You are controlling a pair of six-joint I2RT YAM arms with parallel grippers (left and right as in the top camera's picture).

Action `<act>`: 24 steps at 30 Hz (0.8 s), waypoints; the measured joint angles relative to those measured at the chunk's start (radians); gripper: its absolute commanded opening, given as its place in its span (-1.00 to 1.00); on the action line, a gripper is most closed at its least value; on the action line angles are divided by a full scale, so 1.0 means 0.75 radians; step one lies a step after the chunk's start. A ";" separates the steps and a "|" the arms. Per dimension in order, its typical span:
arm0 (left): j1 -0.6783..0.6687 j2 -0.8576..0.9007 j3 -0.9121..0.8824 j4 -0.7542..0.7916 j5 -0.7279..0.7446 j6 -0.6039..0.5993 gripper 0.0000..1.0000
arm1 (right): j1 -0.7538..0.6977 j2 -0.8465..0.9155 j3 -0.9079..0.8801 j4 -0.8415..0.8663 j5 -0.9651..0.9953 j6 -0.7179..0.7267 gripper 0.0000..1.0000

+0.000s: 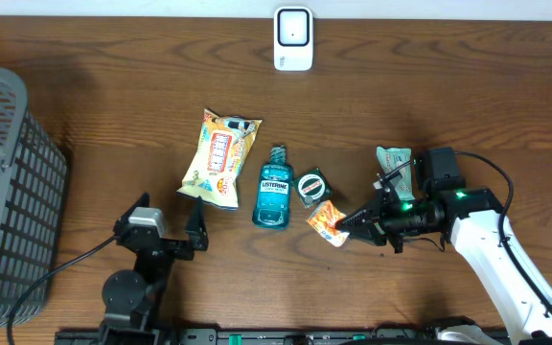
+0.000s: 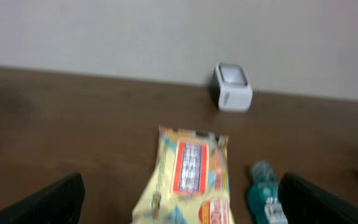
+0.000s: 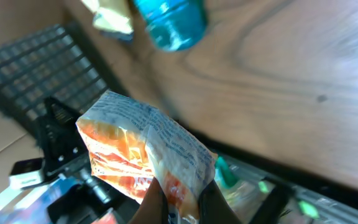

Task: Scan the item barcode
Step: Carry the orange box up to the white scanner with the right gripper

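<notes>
We hold the orange packet [image 1: 328,222] in the right gripper [image 1: 348,223], just right of centre in the overhead view. The jaws are closed tight on one edge of it. Pinching it by the edge leaves both printed faces bare, which we judge suits a reading. In the right wrist view the packet stands up above the fingers [image 3: 157,202], apparently clear of the table [image 1: 113,96].

The scanner [image 1: 293,38] sits at the top centre, well apart from the packet. The mouthwash bottle [image 1: 273,187] and the snack bag [image 1: 220,158] lie in between, to the left. We cannot tell which face bears the barcode.

The left gripper [image 1: 168,216], at the lower left, stands wide open and holds nothing, probably parked out of the way.
</notes>
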 measured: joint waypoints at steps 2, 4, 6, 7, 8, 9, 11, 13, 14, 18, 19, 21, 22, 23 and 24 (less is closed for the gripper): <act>0.000 0.000 -0.001 -0.045 0.005 0.003 0.95 | 0.000 0.000 0.000 0.006 0.047 -0.031 -0.98; 0.000 0.002 0.004 -0.090 0.006 0.004 0.96 | 0.000 0.000 0.000 0.013 0.073 -0.059 -0.98; 0.000 0.002 0.014 -0.116 0.006 0.004 0.96 | 0.000 0.000 0.000 0.019 0.088 -0.100 -0.98; 0.000 0.002 0.015 -0.119 0.006 0.004 0.96 | 0.000 0.000 0.000 0.027 0.090 -0.123 -0.98; 0.000 0.002 0.015 -0.120 0.006 0.004 0.95 | 0.000 0.000 0.000 0.038 0.090 -0.149 -0.98; 0.000 0.002 0.015 -0.120 0.006 0.004 0.96 | 0.000 0.000 0.000 0.050 0.085 -0.183 -0.98; 0.000 0.002 0.015 -0.120 0.006 0.004 0.95 | 0.000 0.000 0.000 0.071 0.069 -0.264 -0.98; 0.000 0.002 0.015 -0.121 0.006 0.004 0.95 | 0.000 0.000 0.000 0.104 0.046 -0.375 -0.97; 0.000 0.002 0.015 -0.121 0.007 0.004 0.96 | 0.000 0.000 0.000 0.127 0.039 -0.425 -0.98; 0.000 0.002 0.016 -0.122 0.008 0.004 0.96 | 0.000 0.000 -0.002 0.330 0.027 -0.658 -0.95; 0.000 0.002 0.016 -0.122 0.008 0.004 0.96 | 0.000 0.000 -0.002 0.400 0.037 -0.708 -0.95; 0.000 0.003 0.017 -0.123 0.008 0.005 0.96 | 0.005 0.000 -0.004 0.552 0.086 -0.768 -0.97; 0.000 0.004 0.017 -0.124 0.009 0.004 0.96 | 0.010 0.000 -0.004 0.625 0.123 -0.788 -0.98; 0.000 0.004 0.017 -0.125 0.009 0.004 0.95 | 0.019 0.000 -0.003 0.705 0.167 -0.806 -0.98; 0.000 0.005 0.017 -0.125 0.009 0.004 0.96 | 0.031 0.000 -0.004 0.780 0.211 -0.820 -0.98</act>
